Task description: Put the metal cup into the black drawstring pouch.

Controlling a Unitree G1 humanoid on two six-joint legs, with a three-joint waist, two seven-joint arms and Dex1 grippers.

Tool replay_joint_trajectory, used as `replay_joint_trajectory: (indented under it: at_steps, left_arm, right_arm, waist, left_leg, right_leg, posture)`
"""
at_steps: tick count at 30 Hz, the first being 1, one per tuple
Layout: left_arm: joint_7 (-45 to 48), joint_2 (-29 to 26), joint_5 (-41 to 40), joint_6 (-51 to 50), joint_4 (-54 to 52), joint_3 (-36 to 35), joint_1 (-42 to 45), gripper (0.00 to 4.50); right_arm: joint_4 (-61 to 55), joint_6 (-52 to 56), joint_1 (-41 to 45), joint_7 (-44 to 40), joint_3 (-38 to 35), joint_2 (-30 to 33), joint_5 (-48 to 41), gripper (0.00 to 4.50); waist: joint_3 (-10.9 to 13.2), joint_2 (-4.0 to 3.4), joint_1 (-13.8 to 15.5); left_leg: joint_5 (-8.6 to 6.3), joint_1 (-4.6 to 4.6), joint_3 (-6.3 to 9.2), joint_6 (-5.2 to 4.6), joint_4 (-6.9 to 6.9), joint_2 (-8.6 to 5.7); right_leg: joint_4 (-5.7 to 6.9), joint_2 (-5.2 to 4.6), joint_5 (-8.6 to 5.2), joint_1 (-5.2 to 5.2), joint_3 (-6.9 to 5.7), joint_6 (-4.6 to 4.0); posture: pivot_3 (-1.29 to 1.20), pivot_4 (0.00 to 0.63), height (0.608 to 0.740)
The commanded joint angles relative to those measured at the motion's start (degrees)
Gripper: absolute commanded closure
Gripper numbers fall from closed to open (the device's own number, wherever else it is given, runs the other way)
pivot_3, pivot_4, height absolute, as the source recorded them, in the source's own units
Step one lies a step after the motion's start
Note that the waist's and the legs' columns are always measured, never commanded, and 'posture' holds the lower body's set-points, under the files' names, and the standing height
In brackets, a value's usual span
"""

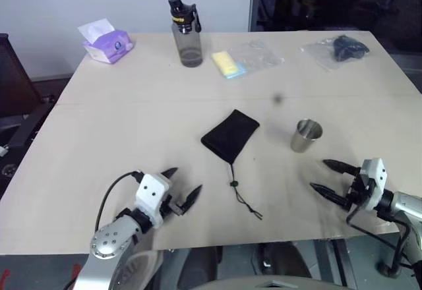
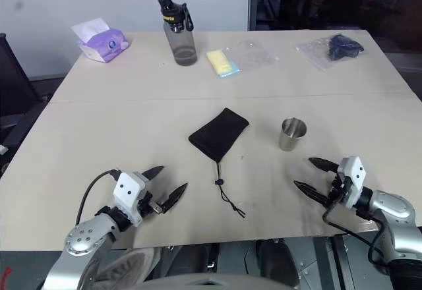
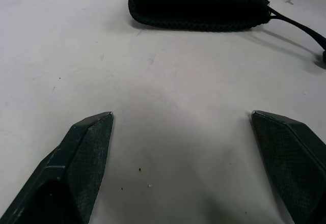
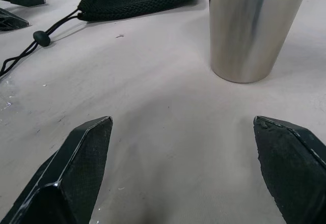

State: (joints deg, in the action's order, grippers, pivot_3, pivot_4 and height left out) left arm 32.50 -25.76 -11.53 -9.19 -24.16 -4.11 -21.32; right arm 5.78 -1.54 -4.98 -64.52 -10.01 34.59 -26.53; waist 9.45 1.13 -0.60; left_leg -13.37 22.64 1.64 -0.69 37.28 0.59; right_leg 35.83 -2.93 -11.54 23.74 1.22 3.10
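The metal cup [image 1: 305, 136] stands upright on the table, right of centre; it also looms close in the right wrist view [image 4: 254, 28]. The black drawstring pouch [image 1: 230, 136] lies flat at the table's middle, its cord [image 1: 242, 194] trailing toward the front edge. My left gripper [image 1: 183, 186] rests open near the front left, pointing at the pouch [image 3: 196, 5] with bare table between them. My right gripper [image 1: 324, 176] is open at the front right, a short way in front of the cup, with nothing between its fingers.
Along the far edge sit a purple tissue pack [image 1: 105, 42], a grey bottle with black cap [image 1: 186, 34], a yellow item by clear plastic [image 1: 228, 64] and a dark item in a clear bag [image 1: 339, 49]. The table's front edge [image 1: 217, 242] runs just behind my grippers.
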Motion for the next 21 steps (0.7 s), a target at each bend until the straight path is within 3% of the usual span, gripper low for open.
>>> replay_joint_trajectory:
  at_steps: [1, 21]
  left_arm:
    - [0.46, -0.41, -0.44, 2.01, -0.19, -0.86, 0.56, 0.00]
    - [2.66, -1.88, 0.22, 3.34, 2.99, -0.11, 3.33, 0.00]
  right_arm:
    - [-1.17, -1.63, -0.08, -0.23, -1.76, -0.13, -0.94, 0.01]
    - [-0.76, -4.50, -0.84, -0.10, -1.89, -1.21, -1.13, 0.01]
  waist:
    - [0.00, 0.00, 0.00]
    - [0.01, -0.02, 0.01]
  left_leg:
    - [0.00, 0.00, 0.00, 0.00, 0.00, 0.00]
    - [0.00, 0.01, 0.01, 0.00, -0.01, 0.00]
  right_leg:
    - [0.00, 0.00, 0.00, 0.00, 0.00, 0.00]
    - [-0.01, 0.00, 0.00, 0.00, -0.02, 0.00]
  posture:
    - [0.00, 0.150, 0.740]
    - [0.00, 0.150, 0.740]
